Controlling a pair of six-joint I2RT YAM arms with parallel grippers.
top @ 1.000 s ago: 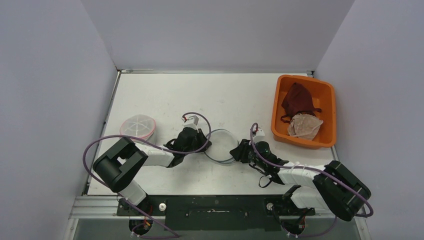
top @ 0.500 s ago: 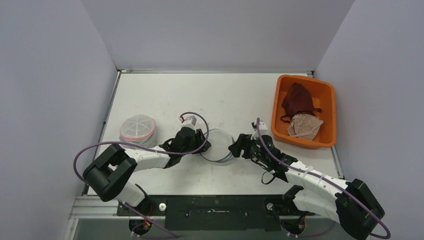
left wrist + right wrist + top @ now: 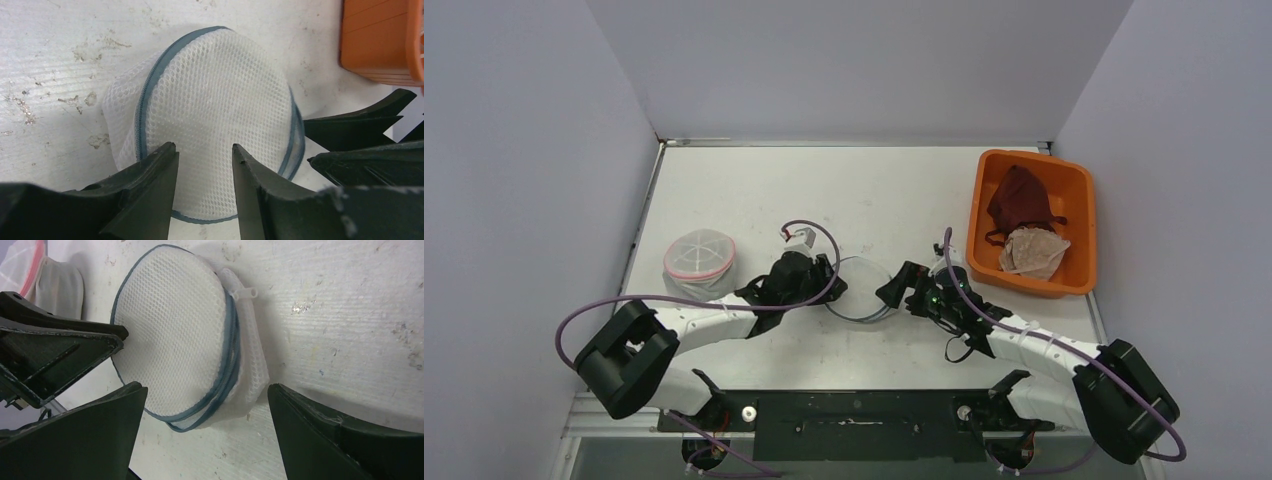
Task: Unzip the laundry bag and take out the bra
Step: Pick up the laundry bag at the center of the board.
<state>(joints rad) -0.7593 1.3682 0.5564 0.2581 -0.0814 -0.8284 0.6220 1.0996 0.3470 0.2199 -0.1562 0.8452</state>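
White mesh trimmed in blue-grey: one round laundry bag [image 3: 861,290] lies mid-table [image 3: 824,190] between two grippers. The left gripper [image 3: 202,147] has its fingers parted at the bag's edge, clamping nothing. The right gripper [image 3: 206,386] gapes wide, facing the bag without touching it. A second, pink-trimmed mesh bag [image 3: 699,255] sits well to the left. One orange bin [image 3: 1024,282] holds two garments, one dark red [image 3: 1019,200] and one pale [image 3: 1034,250].

Two laundry bags [image 3: 861,290] [image 3: 699,256] (one bin [image 3: 1024,283]).

Laundry bag [image 3: 215,100] — white mesh cloth
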